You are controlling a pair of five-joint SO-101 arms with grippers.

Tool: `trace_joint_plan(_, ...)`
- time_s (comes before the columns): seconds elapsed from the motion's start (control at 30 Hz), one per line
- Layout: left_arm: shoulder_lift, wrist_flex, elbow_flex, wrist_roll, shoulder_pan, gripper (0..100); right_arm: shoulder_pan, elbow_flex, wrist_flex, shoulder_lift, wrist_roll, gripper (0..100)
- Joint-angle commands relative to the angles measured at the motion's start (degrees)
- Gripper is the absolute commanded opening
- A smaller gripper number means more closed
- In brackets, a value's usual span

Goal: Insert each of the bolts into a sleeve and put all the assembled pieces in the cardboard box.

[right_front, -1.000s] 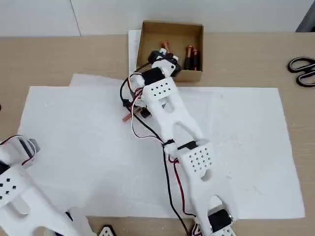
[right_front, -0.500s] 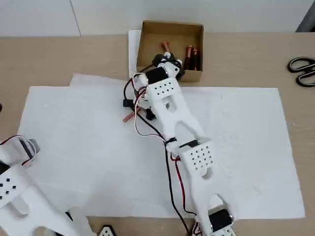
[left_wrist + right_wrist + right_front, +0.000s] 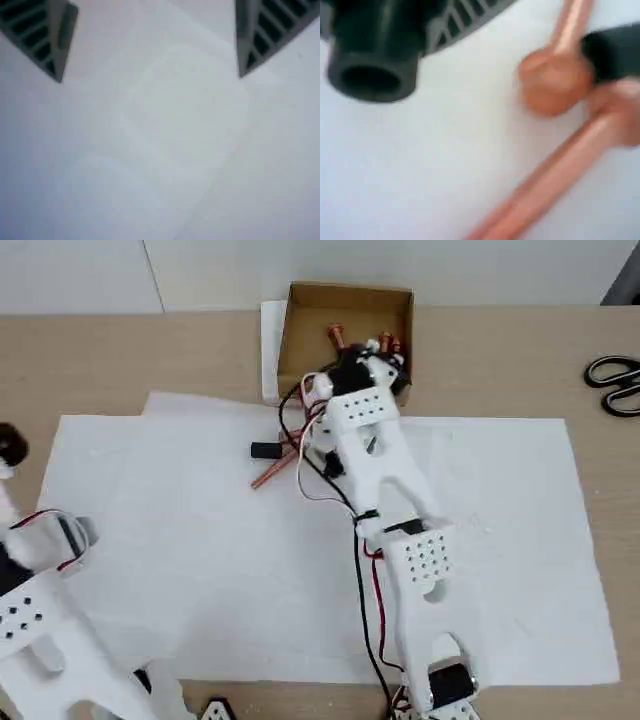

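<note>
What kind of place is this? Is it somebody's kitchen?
Probably a workshop or lab desk, not a kitchen: a white robot arm over a wooden table, copper bolts on a paper sheet, and scissors nearby.

Scissors cut by edge; arm hides some cardboard box contents.

You are working at a light wooden table that runs across the whole high view. A large white paper sheet lies spread over most of it, slightly creased, with bare wood showing along the far side and both ends. Beyond the table's far edge stands a plain white wall with a thin upright seam. Black-handled scissors rest on the bare wood at the right edge. The light is soft and even.
</note>
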State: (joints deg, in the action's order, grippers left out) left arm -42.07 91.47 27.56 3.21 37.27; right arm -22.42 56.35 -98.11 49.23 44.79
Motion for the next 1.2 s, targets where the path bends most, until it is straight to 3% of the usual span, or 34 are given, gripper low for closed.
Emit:
trace_joint_plan(0.0,-0.53,-1.23,-0.40,0.35,-6.24,22,0.48,0.53,-1.19,-9.63,-7.91,0.3)
trace_joint_plan(0.27,11.96,-6.51,-2.33,-1.14,-19.78,22,0.66,-8.09,-1.27,-25.19,-29.27,0.3)
trace_joint_plan(0.57,42.55,-6.59,-25.10,1.58,-34.73,22,8.84,-18.81,-1.10,-35.65,-44.31,0.3)
trace_joint_plan(0.83,61.54,-6.51,-43.21,4.57,-45.01,21,9.89,-23.91,-1.01,-33.45,-46.51,0.3)
trace_joint_plan(1.17,77.89,-6.51,-58.95,4.66,-49.05,21,9.80,-23.91,-0.84,-33.45,-46.86,0.3)
